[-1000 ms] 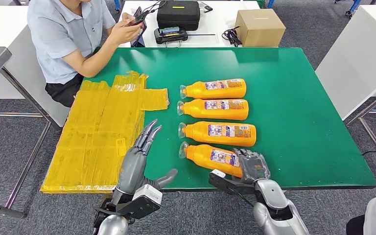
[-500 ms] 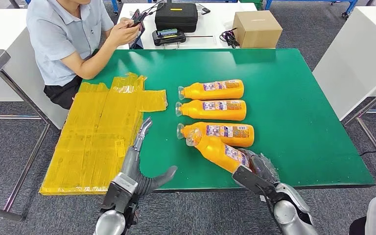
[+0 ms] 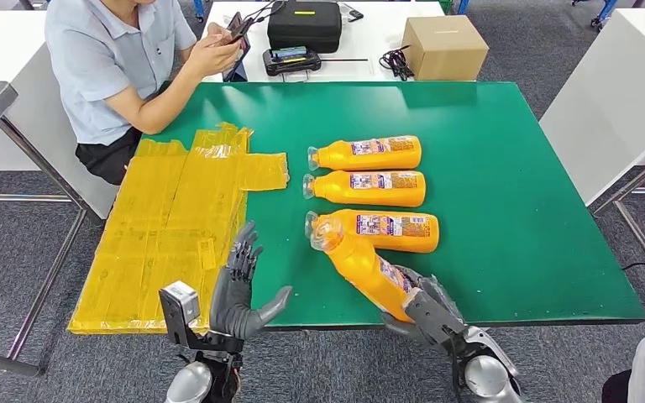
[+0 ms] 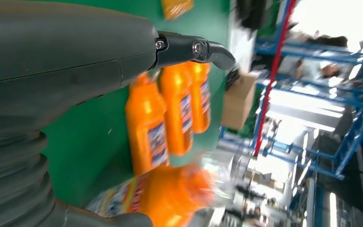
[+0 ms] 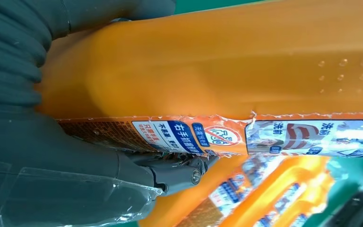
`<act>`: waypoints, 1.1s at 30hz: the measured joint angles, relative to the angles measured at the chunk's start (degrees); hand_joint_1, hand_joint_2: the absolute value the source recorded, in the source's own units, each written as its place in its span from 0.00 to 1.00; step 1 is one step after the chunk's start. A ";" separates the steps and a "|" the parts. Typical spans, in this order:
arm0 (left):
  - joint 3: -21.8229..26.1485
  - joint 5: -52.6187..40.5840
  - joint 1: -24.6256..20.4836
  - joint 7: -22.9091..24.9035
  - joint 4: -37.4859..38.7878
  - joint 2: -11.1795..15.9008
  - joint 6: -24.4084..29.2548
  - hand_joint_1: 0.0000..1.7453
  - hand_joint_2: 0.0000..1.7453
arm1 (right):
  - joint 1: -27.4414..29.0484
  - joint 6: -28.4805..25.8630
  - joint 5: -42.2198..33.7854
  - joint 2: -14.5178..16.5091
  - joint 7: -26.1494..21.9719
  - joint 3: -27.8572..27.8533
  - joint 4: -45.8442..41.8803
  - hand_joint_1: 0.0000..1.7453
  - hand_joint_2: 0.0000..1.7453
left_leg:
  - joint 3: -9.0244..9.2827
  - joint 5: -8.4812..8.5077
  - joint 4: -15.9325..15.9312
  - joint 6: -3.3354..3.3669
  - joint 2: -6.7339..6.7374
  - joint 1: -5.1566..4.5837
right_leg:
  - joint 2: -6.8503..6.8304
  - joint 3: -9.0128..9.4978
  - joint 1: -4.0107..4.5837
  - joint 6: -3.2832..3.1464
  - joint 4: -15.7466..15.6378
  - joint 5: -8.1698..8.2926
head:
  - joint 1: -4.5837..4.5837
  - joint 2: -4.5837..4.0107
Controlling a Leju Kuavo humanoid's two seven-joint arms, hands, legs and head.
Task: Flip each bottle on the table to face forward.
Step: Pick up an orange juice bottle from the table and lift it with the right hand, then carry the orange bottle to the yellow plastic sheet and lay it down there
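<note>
Since a second ago, the nearest orange plastic bottle with a clear cap (image 3: pixel 361 265) has come up off the green surface (image 3: pixel 504 201): it lay flat in line with the others, and now tilts steeply, cap end raised and leaning over the neck of the next bottle, base low at the near edge. The right robot hand (image 3: pixel 424 304) has slid back with it toward the edge and is clamped around the bottle's base. The left robot hand (image 3: pixel 237 284) has pulled nearer the edge and turned more upright; its fingers stand spread and hold nothing.

Three more orange bottles lie on their sides in a row, caps toward the yellow sheet: the third orange bottle (image 3: pixel 374 229) just behind the lifted one, the middle orange bottle (image 3: pixel 366 188), and the far orange bottle (image 3: pixel 366 154).

In the right wrist view the held bottle's smooth orange wall and torn-edged printed label sit close to the camera, so most of the hand's fingers are hidden behind it; a clear film covers part of the hand's grey cover. The left wrist view is blurred by motion, and the held bottle shows as an orange smear at the picture's lower edge.

Beside the bottles a wrinkled, glossy yellow plastic sheet (image 3: pixel 168 222) lies in overlapping strips. A seated person in a pale blue shirt (image 3: pixel 113 59), cut off at the frame's top, holds a phone. Behind stand a black case (image 3: pixel 306 23) and a brown cardboard box (image 3: pixel 445 46).
</note>
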 joint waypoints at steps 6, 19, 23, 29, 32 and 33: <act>-0.92 2.37 -1.28 1.44 5.27 0.00 -3.88 0.00 1.00 | -2.58 0.76 -1.17 2.14 -1.10 2.36 -0.33 1.00 1.00 | -0.08 0.01 0.00 0.00 0.00 0.01 | 0.00 -0.12 0.00 0.00 0.00 0.00 | -0.01 0.00; -4.39 -0.56 -6.64 1.99 14.95 -0.12 -5.20 0.00 1.00 | -9.45 -0.25 -1.17 5.78 -2.06 9.22 4.86 1.00 1.00 | -0.13 0.04 0.01 -0.01 -0.08 0.01 | -0.01 -0.14 0.00 0.00 0.02 0.00 | 0.00 0.00; -4.50 -0.20 -7.65 1.23 16.26 -0.27 -5.36 0.00 1.00 | -10.76 -0.83 -0.47 6.60 -2.54 10.98 7.79 1.00 1.00 | -0.17 0.04 0.01 -0.01 -0.10 0.01 | -0.02 -0.19 0.00 0.00 0.02 0.00 | 0.00 0.00; -4.24 1.66 -8.71 0.52 17.27 -0.52 -5.37 0.00 1.00 | -12.18 -1.74 0.71 7.78 -2.91 13.28 11.32 1.00 1.00 | -0.19 0.04 0.01 -0.01 -0.10 0.02 | -0.02 -0.21 0.01 0.00 0.03 0.00 | 0.00 0.00; -3.89 3.73 -8.81 0.27 17.37 -0.59 -5.66 0.00 1.00 | -12.60 -2.01 0.91 8.16 -3.30 14.17 12.41 1.00 1.00 | -0.20 0.04 0.01 -0.01 -0.10 0.01 | -0.02 -0.21 0.01 0.00 0.03 0.00 | 0.01 0.00; -3.73 4.54 -8.81 0.22 17.37 -0.60 -5.89 0.00 1.00 | -12.68 -2.09 0.93 8.24 -3.40 14.44 12.68 1.00 1.00 | -0.20 0.04 0.01 -0.01 -0.10 0.01 | -0.03 -0.22 0.01 0.00 0.03 0.00 | 0.01 0.00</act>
